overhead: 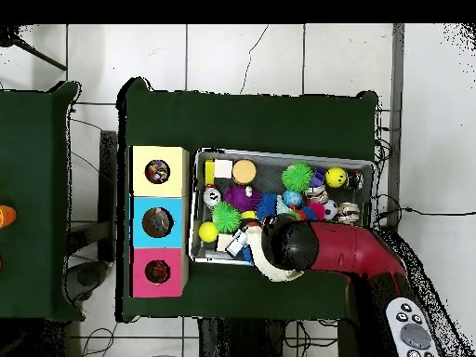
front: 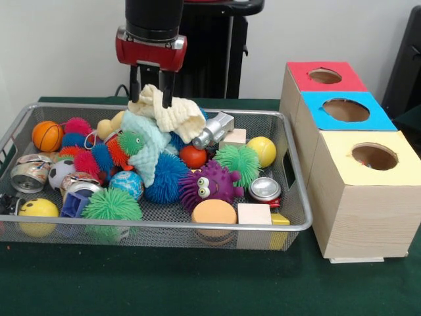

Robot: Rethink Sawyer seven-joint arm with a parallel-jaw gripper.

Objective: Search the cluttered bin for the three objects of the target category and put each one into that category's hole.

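My gripper point(front: 152, 92) hangs over the back of the mesh bin point(front: 164, 226) and is open at a cream waffle cloth point(front: 173, 113), which lies on the pile. A mint cloth point(front: 148, 141) lies just beneath it on the pile. To the right stand three wooden boxes, each with a round hole: red top point(front: 325, 76), blue top point(front: 345, 109), yellow top point(front: 373, 157). From overhead the arm point(overhead: 321, 249) hides the gripper; only a fold of the cream cloth point(overhead: 270, 269) shows at the bin's point(overhead: 279, 156) near rim.
The bin holds a purple spiky monster point(front: 209, 184), green spiky balls point(front: 238, 161), a blue spiky ball point(front: 166, 176), a yellow ball point(front: 263, 150), a basketball point(front: 47, 135), a silver can point(front: 265, 189), wooden blocks point(front: 254, 214) and an orange disc point(front: 214, 212).
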